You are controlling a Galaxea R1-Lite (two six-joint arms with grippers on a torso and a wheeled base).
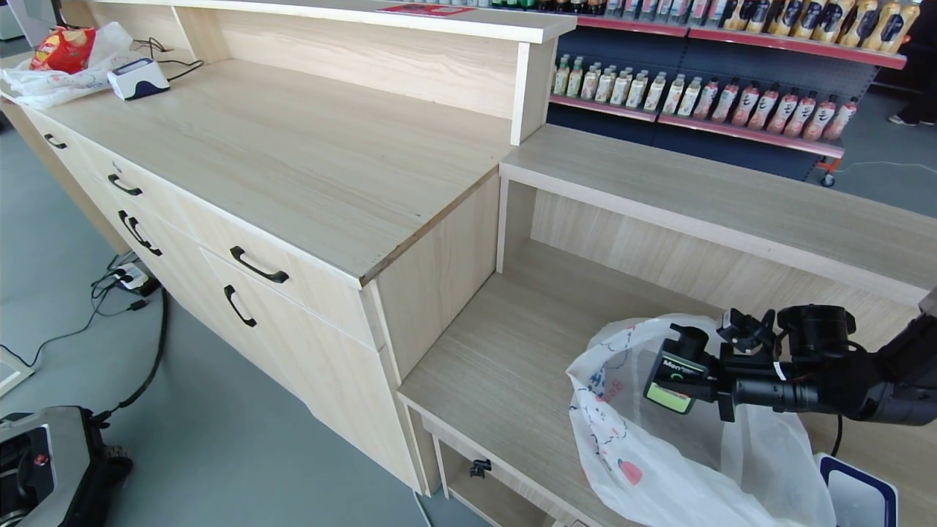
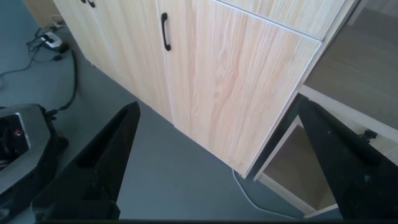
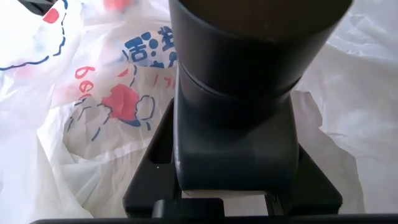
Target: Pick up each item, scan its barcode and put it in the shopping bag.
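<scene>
Your right gripper is clamped on a dark container with a green label, held just above the open mouth of the shopping bag. Your left gripper hangs apart from the bag, fingers spread, gripping nothing. A blue-and-white device, possibly the scanner, sits just right of the bag.

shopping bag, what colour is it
Shopping bag: white with red and blue print, best in right wrist view.
</scene>
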